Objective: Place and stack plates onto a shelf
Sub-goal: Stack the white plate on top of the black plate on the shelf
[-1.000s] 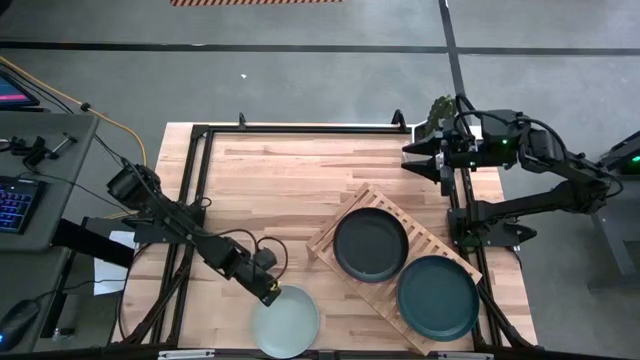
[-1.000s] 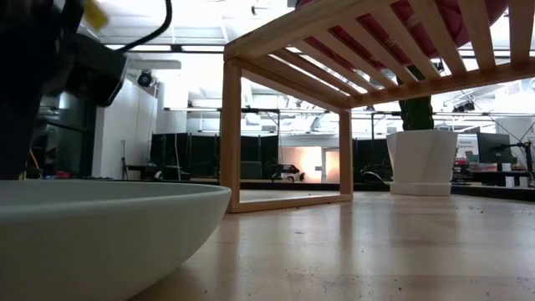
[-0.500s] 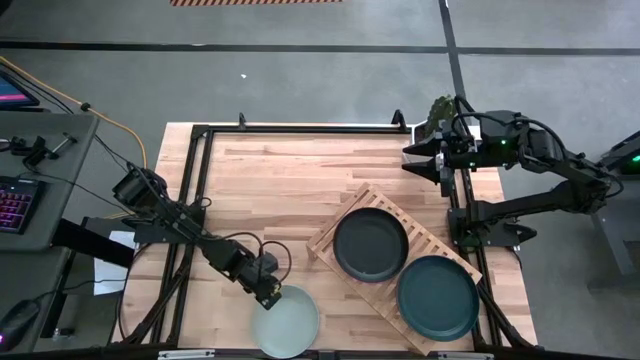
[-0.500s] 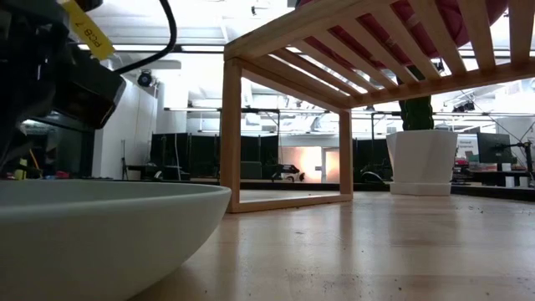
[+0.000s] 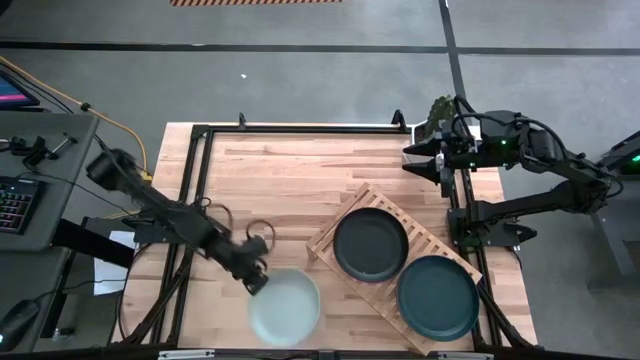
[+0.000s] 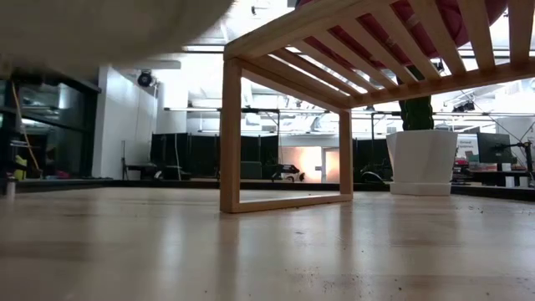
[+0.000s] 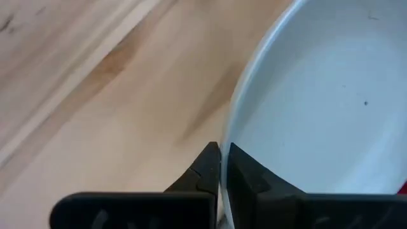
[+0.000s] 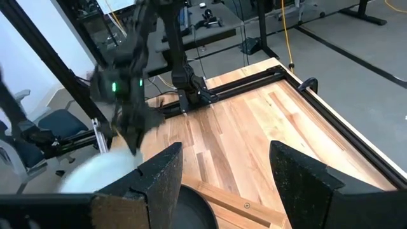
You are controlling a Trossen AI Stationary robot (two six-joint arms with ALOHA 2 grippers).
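Observation:
My left gripper is shut on a pale mint plate near the table's near edge, left of the shelf. In the low view only the plate's underside shows, high above the tabletop. The shelf, a rack of light wooden slats, stands slantwise at the near right. It carries a dark grey plate and a dark teal plate. Something magenta shows through the slats from below. My right gripper waits open at the far right edge. My left gripper pinches the mint plate's rim on the side toward the table's left, one finger inside the plate and one outside. The fingers slant down from the table's far left. The plate is lifted clear of the table.
A potted plant stands at the far right corner. Black frame rails run along the table's left, far and right sides. The bare wooden tabletop stretches across the far half. A desk with a keyboard stands off the left edge.
My left gripper has shut on the mint plate's rim and risen with it. The plate, which rested on the table, now hangs clear above it. The right arm has kept still.

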